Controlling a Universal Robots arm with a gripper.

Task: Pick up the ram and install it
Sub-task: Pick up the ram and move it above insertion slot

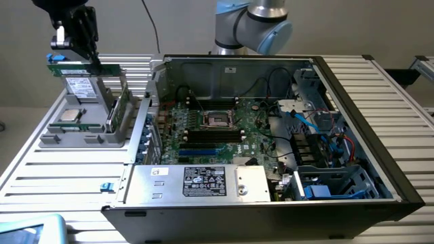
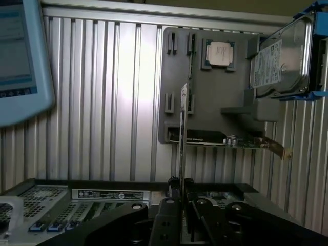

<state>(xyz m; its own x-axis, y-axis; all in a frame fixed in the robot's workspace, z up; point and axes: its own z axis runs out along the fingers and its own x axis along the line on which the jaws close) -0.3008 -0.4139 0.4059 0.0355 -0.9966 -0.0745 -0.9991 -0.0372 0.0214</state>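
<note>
Hand seemingly around edge-on ram

Case wall stands between holder and motherboard, open room above, cables near slots

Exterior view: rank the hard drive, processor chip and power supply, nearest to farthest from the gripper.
1. Hard drive, standing in the grey tray just under the gripper, which holds the ram.
2. Processor chip, flat on the same tray.
3. Power supply, inside the computer case, toward the exterior view's bottom.
</note>
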